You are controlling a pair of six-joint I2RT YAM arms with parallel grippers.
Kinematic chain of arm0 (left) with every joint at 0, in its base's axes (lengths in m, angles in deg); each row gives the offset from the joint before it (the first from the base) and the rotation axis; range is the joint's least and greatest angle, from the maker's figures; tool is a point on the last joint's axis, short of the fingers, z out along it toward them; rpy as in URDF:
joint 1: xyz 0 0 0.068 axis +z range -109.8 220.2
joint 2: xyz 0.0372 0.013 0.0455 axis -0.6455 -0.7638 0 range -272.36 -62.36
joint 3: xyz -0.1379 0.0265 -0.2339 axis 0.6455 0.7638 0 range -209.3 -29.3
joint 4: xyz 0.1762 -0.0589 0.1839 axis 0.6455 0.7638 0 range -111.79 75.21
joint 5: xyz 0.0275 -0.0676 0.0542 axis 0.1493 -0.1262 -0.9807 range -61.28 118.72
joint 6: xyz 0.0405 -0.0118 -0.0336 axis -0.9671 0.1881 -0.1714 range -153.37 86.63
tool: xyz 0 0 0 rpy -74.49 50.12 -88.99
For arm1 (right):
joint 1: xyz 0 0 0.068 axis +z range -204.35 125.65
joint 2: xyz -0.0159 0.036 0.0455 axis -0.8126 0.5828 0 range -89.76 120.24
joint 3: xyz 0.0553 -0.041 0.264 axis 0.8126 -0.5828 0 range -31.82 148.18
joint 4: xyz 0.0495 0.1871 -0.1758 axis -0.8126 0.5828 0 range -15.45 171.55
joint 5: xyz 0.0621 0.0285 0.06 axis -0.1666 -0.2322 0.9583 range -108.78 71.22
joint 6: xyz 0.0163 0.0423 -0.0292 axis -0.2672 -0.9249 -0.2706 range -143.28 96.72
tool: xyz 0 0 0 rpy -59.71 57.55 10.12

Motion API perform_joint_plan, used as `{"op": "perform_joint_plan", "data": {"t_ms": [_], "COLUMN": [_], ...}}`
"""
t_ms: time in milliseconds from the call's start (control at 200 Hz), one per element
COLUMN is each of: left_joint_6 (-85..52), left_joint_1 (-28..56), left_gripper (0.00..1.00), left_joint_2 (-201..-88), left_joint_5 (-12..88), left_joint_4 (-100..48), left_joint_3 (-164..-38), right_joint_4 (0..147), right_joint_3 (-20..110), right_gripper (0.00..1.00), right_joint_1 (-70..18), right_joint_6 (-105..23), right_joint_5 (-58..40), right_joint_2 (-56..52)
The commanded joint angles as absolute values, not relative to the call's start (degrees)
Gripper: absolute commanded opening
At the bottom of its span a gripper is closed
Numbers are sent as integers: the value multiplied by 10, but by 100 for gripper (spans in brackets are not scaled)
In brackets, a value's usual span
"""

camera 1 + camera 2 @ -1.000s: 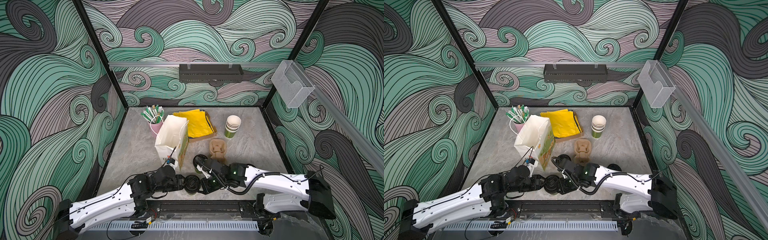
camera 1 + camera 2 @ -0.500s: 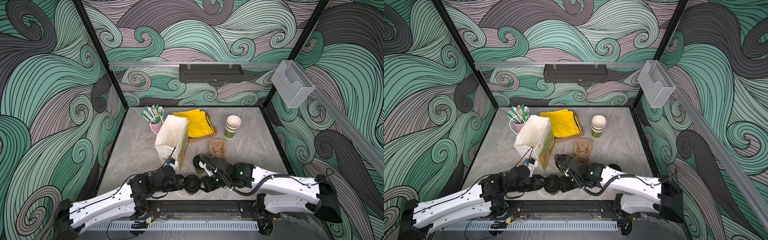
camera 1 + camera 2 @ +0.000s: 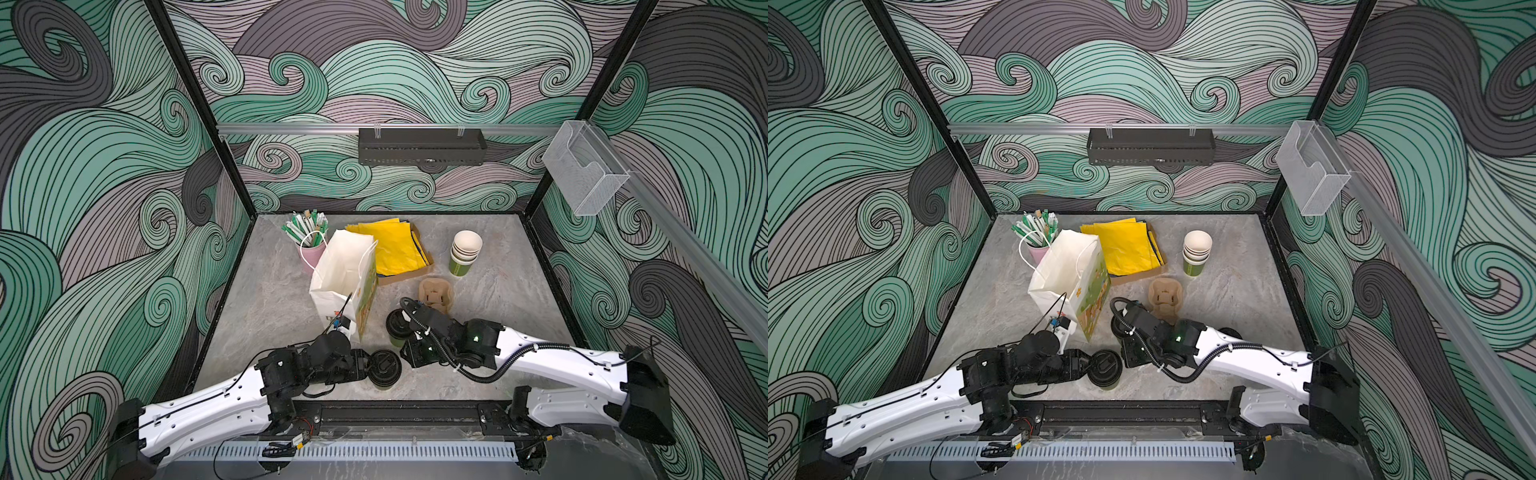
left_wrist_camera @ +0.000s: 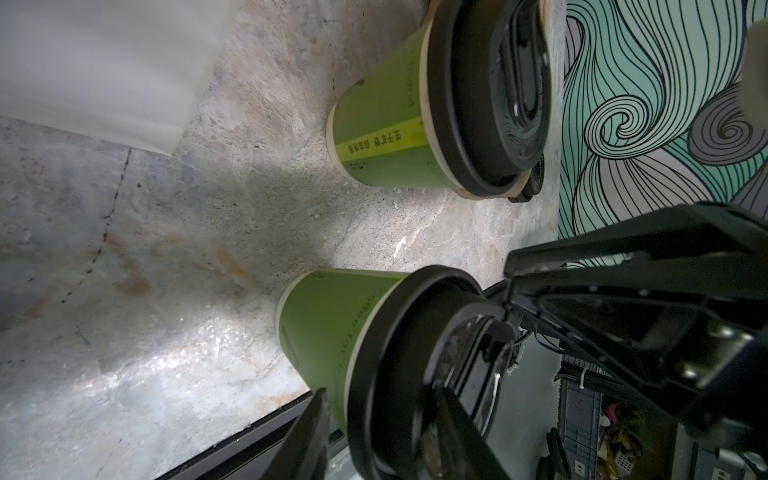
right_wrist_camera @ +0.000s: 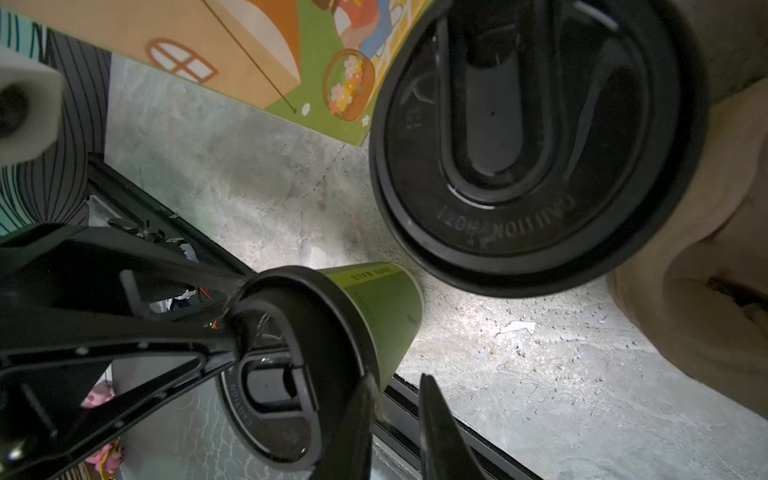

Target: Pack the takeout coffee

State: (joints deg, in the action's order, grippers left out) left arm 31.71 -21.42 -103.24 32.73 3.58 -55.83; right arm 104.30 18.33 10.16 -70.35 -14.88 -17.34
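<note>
Green takeout coffee (image 3: 385, 365) stands lower centre of both top views, on surface (image 3: 266, 307) nr front edge, pinched at its black lid (image 4: 415, 303) by left end effector (image 4: 380, 395).
Right end effector (image 5: 395, 380): fingers almost together w/ thin empty gap, holding nothing, just beside that cup; 2nd lidded cup (image 3: 395, 325) stands just above it in frame, right of paper bag (image 3: 343, 270).

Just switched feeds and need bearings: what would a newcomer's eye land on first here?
At front centre the fingers of the left gripper pinch a black-lidded green cup by its rim; a second lidded cup stands beside the right gripper. Just beyond, an open white paper bag stands upright.
</note>
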Motion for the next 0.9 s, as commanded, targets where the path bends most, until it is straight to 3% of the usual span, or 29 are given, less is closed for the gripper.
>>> {"op": "perform_joint_plan", "data": {"t_ms": [0, 380, 895], "left_joint_6": [311, 312, 311], "left_joint_1": [-213, -212, -211], "left_gripper": [41, 40, 37], "left_joint_2": [-1037, -1040, -1041], "left_joint_5": [336, 336, 336], "left_joint_4": [73, 73, 85], "left_joint_3": [-551, -552, -555], "right_joint_4": [1024, 993, 1048], "right_joint_3": [193, 178, 165], "right_gripper": [20, 15, 8], "right_joint_1": [98, 93, 91], "right_joint_6": [-714, -721, -726], "right_joint_5": [-138, -95, -112], "right_joint_2": [-169, -156, -130]}}
